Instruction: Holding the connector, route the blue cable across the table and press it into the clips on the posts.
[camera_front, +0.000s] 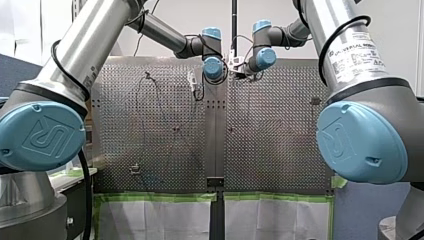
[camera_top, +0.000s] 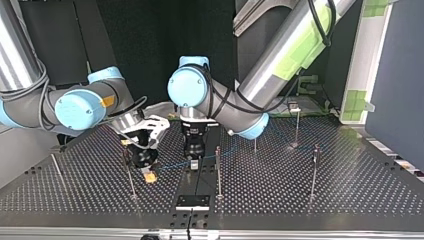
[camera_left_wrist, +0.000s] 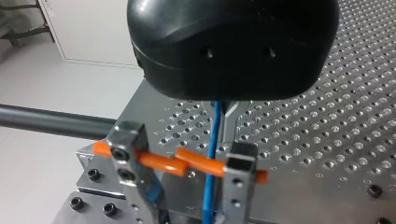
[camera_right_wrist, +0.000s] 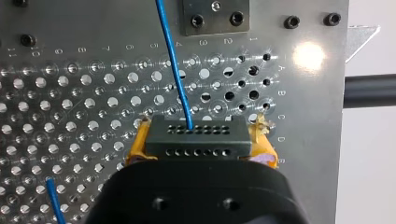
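Note:
In the right wrist view my right gripper (camera_right_wrist: 201, 147) is shut on a black connector (camera_right_wrist: 194, 135), with yellow pads on both its sides. The blue cable (camera_right_wrist: 173, 60) leaves the connector and runs ahead over the perforated table (camera_right_wrist: 70, 107). My left gripper (camera_left_wrist: 184, 189) has its metal fingers (camera_left_wrist: 128, 163) apart, and the blue cable (camera_left_wrist: 212, 154) passes between them, close to one finger. In the top view my left gripper (camera_top: 194, 159) points down at the table's middle over the cable (camera_top: 170, 166). My right gripper (camera_top: 147, 172) is low, just to its left.
Thin upright posts (camera_top: 218, 172) stand around the table, one beside my left gripper, others (camera_top: 314, 170) toward the top view's right. A black screwed plate (camera_top: 192, 201) lies at the near edge. A dark rod (camera_left_wrist: 51, 122) runs past the table's edge.

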